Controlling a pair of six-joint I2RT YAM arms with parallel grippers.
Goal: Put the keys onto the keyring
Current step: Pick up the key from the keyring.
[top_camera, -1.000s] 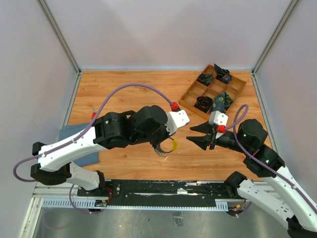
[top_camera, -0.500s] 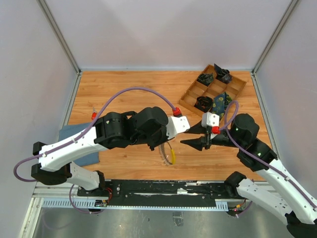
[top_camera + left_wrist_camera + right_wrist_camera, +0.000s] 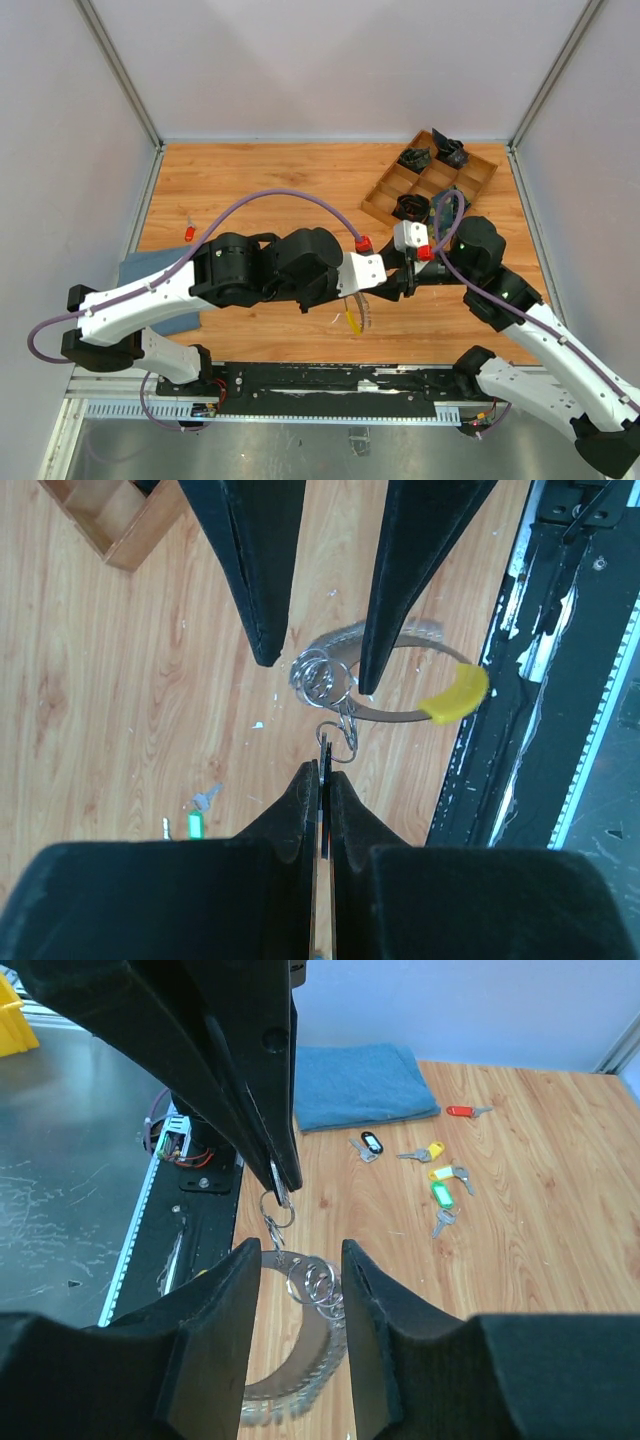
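The left tool [image 3: 322, 780] is clamped shut on the keyring [image 3: 395, 717] at its top link, hanging it over the surface [image 3: 520, 1260] so the spread-open right tool [image 3: 315, 670] can straddle its rings (the keys [image 3: 435, 1175] lie at ten o'clock, well apart).

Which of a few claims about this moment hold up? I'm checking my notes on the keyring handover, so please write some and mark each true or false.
1. The left pincer is shut on a thin metal link of the keyring. True.
2. The right pincer is clamped shut. False: its fingers are open, one on each side of the small rings on the keyring.
3. Loose keys lie on the table near the blue towel. True.
4. The red-headed key is already on the keyring. False: it lies on the table beside the towel.
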